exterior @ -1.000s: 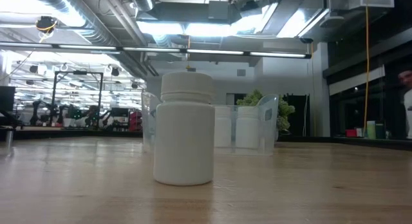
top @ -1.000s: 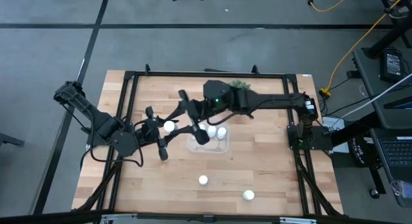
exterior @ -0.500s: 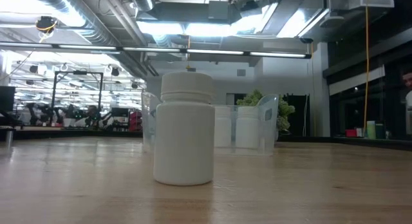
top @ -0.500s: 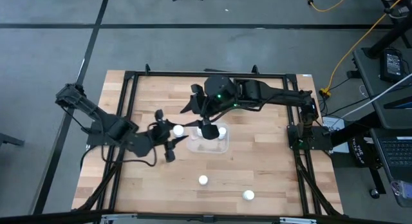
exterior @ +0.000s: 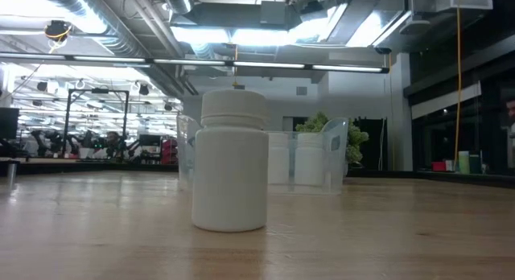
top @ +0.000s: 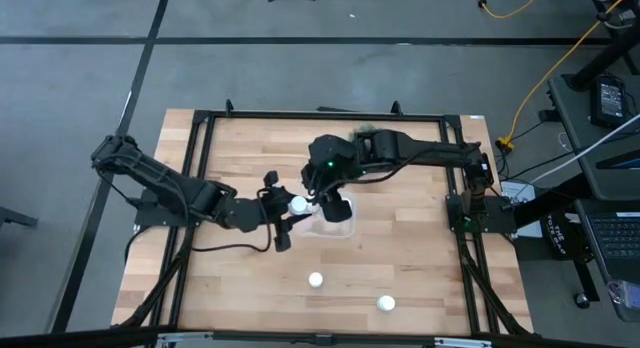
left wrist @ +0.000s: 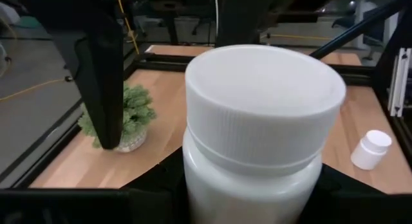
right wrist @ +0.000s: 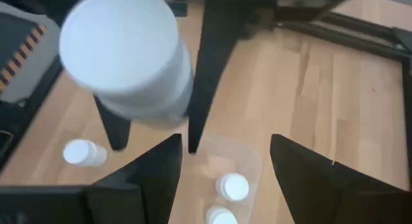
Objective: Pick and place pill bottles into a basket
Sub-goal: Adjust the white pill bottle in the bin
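Observation:
My left gripper is shut on a white pill bottle just left of the clear basket. The bottle fills the left wrist view, cap uppermost. My right gripper hangs open over the basket, pointing down with nothing between its fingers. Below it, two pill bottles stand in the basket. Two more bottles stand on the wood near the front edge. One of them looms in the low view, before the basket. My left gripper pinches the bottle's body below the cap between its two fingers. It comes from the table's left, slanting a little downward. The bottle stands upright in the hold, lifted clear of the table.
A small green spiky plant stands at the far edge behind the right arm, also seen in the left wrist view. A black frame runs around the tabletop. Bare wood lies at the near left.
My left gripper has carried its bottle toward the table's right, up to the basket's left side, sinking a little. My right gripper has drawn back toward the right and tipped steeply downward over the basket.

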Controlling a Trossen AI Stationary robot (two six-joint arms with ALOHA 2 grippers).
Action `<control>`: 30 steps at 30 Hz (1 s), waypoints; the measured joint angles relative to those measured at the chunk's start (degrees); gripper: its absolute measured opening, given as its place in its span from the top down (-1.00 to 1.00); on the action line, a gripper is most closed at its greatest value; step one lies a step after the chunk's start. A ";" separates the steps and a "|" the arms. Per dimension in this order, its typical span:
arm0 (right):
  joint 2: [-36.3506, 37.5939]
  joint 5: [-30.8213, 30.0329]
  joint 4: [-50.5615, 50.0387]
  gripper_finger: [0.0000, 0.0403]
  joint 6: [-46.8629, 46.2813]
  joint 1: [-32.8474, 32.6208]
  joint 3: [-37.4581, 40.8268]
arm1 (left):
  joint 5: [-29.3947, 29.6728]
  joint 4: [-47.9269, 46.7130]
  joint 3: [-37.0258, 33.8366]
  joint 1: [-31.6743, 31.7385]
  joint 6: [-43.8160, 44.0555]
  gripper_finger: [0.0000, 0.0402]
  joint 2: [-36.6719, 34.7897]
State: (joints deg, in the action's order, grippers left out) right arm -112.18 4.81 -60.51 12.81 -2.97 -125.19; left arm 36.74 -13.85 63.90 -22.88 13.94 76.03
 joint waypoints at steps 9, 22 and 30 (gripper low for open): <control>0.04 -2.05 -4.16 -0.10 4.04 -0.12 0.13 | -4.21 3.76 -0.75 4.55 -0.16 0.20 2.79; 0.31 -3.27 -11.33 -0.09 10.09 2.11 0.13 | -5.59 16.28 -8.70 5.40 -0.70 0.20 2.97; 0.33 -1.49 -13.90 -0.09 10.05 2.45 -5.08 | -3.73 14.47 -8.70 5.51 -0.73 0.20 2.97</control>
State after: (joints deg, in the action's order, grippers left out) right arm -111.85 3.33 -74.41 22.87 -0.52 -130.27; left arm 33.02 0.62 55.20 -17.37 13.21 79.00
